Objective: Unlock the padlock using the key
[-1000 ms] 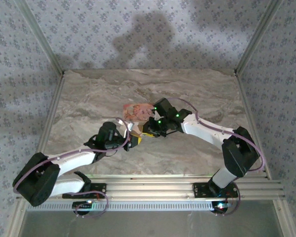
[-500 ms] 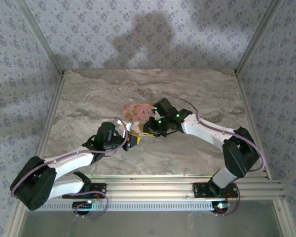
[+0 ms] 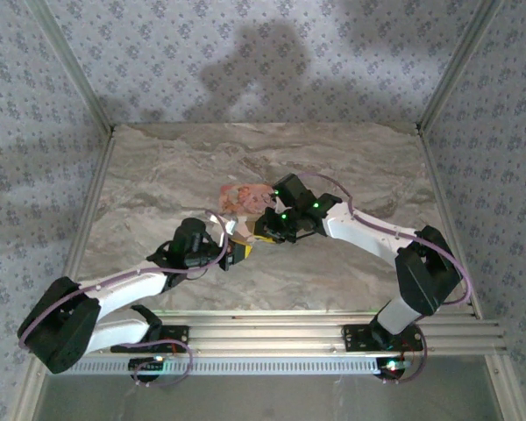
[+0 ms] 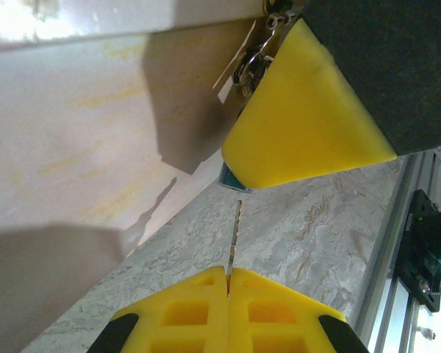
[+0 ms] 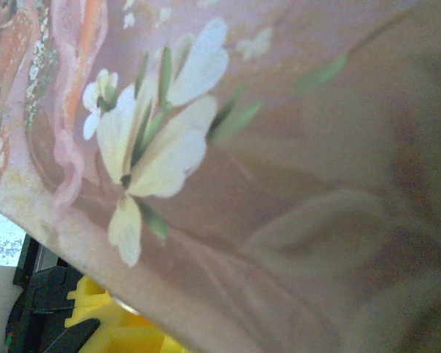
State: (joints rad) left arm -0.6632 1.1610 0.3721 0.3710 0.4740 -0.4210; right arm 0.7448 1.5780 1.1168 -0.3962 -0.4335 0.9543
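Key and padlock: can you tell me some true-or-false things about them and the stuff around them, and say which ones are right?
1. The left gripper is shut on the key. True.
2. The key is already inside the padlock. False: its tip stops just short of the blue padlock.
3. The box has a white flower printed on it. True.
4. The table is plain green. False: it is marbled grey-beige.

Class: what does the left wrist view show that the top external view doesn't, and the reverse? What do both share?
Left wrist: the thin key pinched in the shut left claw, pointing at a blue sliver, likely the padlock, under a yellow finger. Top external: left arm and right arm whole. Both: the box and the table.
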